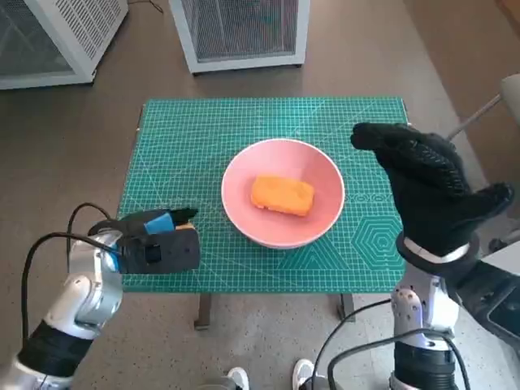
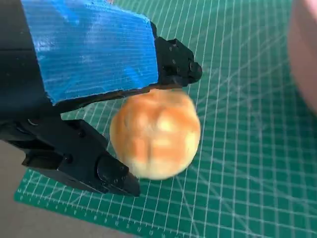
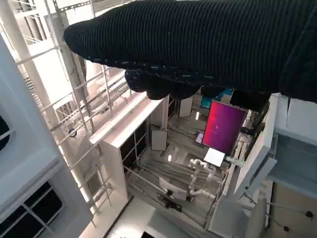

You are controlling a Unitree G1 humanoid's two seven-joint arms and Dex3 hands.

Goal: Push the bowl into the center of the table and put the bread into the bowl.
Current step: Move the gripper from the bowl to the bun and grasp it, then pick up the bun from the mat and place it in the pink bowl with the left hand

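The pink bowl [image 1: 236, 175] stands near the middle of the green cutting mat [image 1: 195, 134], and an orange slab of bread [image 1: 282, 195] lies inside it. My left hand [image 1: 154, 244] is low over the mat's front left corner. In the left wrist view its black fingers [image 2: 173, 64] grip a round golden bread roll [image 2: 154, 134] just above the mat, with the bowl's edge [image 2: 304, 54] off to the side. My gloved right hand [image 1: 426, 191] is raised over the table's right edge, fingers apart and holding nothing. The right wrist view shows only the glove [image 3: 208, 44] against the room.
Two white mesh-fronted cabinets [image 1: 244, 32] [image 1: 49, 41] stand on the floor behind the table. A person's white shoes [image 1: 237, 378] show by the table's front edge. A black cable [image 1: 49, 244] loops from my left forearm.
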